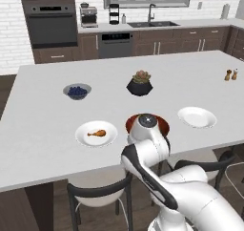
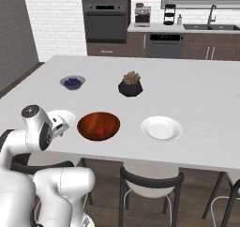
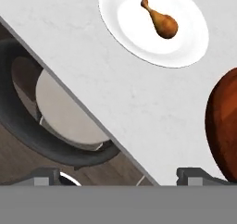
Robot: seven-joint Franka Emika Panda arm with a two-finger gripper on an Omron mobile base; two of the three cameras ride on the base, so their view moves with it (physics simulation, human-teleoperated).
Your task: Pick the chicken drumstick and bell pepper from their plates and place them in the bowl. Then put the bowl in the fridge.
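Pincer (image 3: 120,174) of mine hangs with its fingers wide apart and nothing between them, over the near edge of the white counter (image 1: 43,130) beside the wooden bowl (image 2: 98,125). By my reckoning the bell pepper (image 2: 99,132) is done — it lies red inside the bowl — so the drumstick step is in hand. Next I must swing across to the plate (image 1: 96,133) just beside the bowl, come down over the chicken drumstick (image 3: 160,19) lying at its middle, and close across its thick end. Counting: two white plates, the second plate (image 2: 161,128) bare; one wooden bowl; one pepper; one drumstick — the fridge I cannot see
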